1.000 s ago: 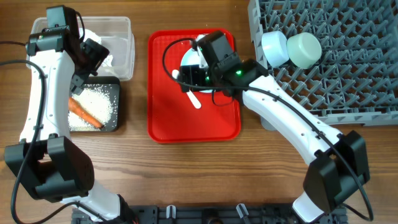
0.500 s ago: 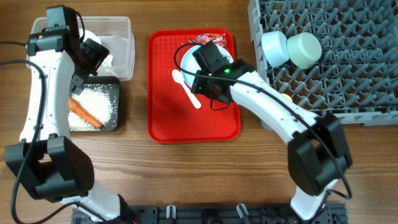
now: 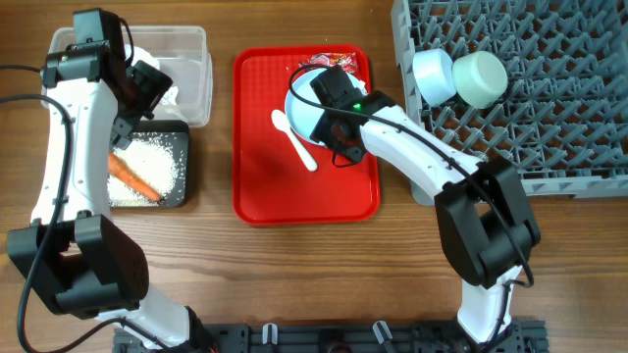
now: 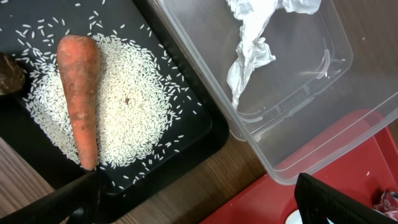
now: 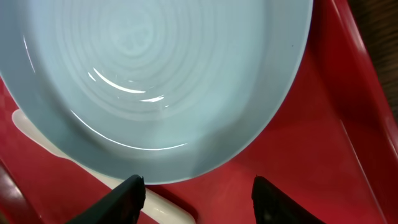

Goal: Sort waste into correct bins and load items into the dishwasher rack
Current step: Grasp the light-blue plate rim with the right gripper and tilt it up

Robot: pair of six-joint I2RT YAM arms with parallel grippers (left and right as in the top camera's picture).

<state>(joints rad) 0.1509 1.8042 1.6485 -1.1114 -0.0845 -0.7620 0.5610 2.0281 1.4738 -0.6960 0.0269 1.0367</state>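
The pale blue plate lies on the red tray with the white spoon at its near-left rim. My right gripper hovers low at the plate's rim, jaws apart and nothing between them. A red wrapper lies beyond the plate. My left gripper hangs wide open and empty over the bins. The clear tub holds tissue. In the black tray lie a carrot, rice and a brown lump.
The grey dishwasher rack fills the far right, with a pale blue bowl and a mint bowl on their sides at its left end. The tub and black tray stand one behind the other at the far left.
My right arm has swung in closer over the tray, and its jaws have narrowed at the plate's rim. The left arm has not moved.
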